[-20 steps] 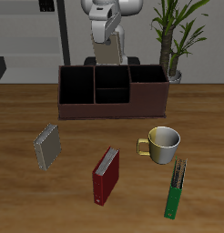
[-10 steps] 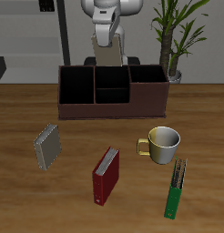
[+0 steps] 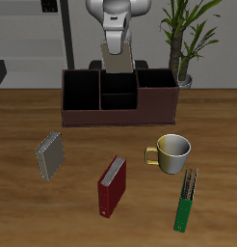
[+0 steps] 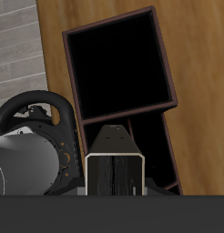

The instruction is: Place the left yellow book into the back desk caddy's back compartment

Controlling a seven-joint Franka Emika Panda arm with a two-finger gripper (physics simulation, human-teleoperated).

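Note:
My gripper (image 3: 116,48) is shut on the left yellow book (image 3: 116,61), a slim greyish-tan book held upright. It hangs just above the back compartment of the back desk caddy (image 3: 92,118), a wide reddish-brown box with black cells. The back compartment (image 3: 118,82) is the small rear cell of the middle section, directly below the book. In the wrist view the book (image 4: 114,168) is seen end-on over the caddy's middle section, next to a large side cell (image 4: 118,64). My fingertips are visible at the top of the book.
A squarer grey book (image 3: 50,154), a red book (image 3: 112,185), a yellowish mug (image 3: 172,152) and a green book (image 3: 188,200) lie on the table in front of the caddy. A potted plant (image 3: 188,39) stands behind the caddy's end.
The gripper and the book have shifted slightly sideways along the caddy's back rim and the book hangs more upright over the middle section.

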